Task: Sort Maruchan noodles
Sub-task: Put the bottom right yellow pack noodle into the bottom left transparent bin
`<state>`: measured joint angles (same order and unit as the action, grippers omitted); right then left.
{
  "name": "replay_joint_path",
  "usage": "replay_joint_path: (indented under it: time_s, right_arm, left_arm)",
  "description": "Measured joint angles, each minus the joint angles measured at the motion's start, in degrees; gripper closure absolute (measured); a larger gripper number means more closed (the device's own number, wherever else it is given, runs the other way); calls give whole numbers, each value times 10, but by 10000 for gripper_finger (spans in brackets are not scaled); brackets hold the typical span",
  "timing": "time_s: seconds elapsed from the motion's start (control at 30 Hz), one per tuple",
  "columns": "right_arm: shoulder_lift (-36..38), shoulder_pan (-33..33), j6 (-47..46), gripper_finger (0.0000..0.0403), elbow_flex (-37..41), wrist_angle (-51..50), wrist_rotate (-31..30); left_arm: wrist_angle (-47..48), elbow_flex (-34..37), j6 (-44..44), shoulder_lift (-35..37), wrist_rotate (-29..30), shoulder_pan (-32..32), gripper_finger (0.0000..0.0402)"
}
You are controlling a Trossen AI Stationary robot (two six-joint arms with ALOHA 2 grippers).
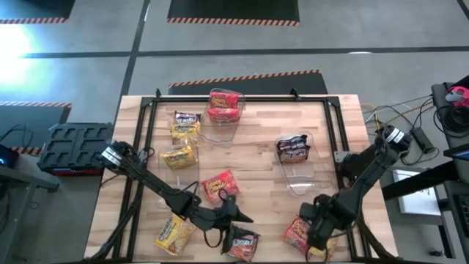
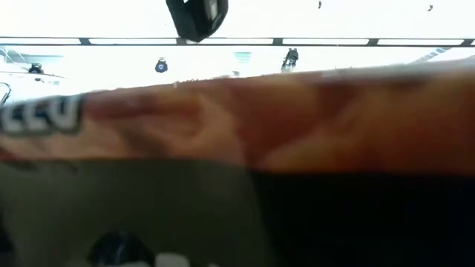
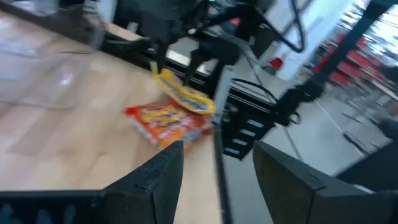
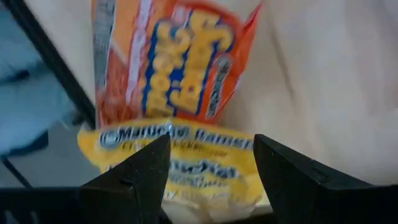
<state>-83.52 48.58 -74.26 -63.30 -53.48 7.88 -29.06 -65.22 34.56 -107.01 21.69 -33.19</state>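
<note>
Packets lie scattered over the wooden surface (image 1: 256,150) in my overhead feed. At the far middle a clear bin (image 1: 222,117) holds red packets (image 1: 224,104). A second clear bin (image 1: 299,165) to the right holds a dark packet (image 1: 293,148). On the left I see a dark-topped packet (image 1: 185,122) with a yellow one (image 1: 178,156) nearer to me, a red packet (image 1: 219,185) at centre, and another yellow packet (image 1: 174,232) at the near left edge. The left claw (image 1: 238,213) sits near the middle of the near edge, just above a dark packet (image 1: 242,243). The right claw (image 1: 320,233) is at the near right over a red packet (image 1: 299,233).

From the low camera, a packet (image 2: 297,119) right against the lens fills nearly everything; I cannot make out more than orange and dark bands.

On the left wrist camera, the left claw (image 3: 217,158) stands open with nothing between its fingers (image 3: 163,171). Beyond it the other arm's claw is open over a yellow packet (image 3: 184,96) against a red packet (image 3: 166,121) lying on the wood.

On the right wrist camera, the right claw (image 4: 211,158) is part open above the yellow Maruchan packet (image 4: 180,165), with an orange-red packet (image 4: 174,62) on the surface just beyond.
</note>
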Motion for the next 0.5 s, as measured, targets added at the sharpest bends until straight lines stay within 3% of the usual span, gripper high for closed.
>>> replay_joint_path:
  time_s: [0.2,0.5]
  right_arm:
    - [-13,1,90,184,-32,-33,90]
    - [-13,-8,296,184,-51,-96,160]
  left_arm:
    - [9,-56,-37,-39,-17,1,225]
    - [65,-129,-68,-89,7,5,225]
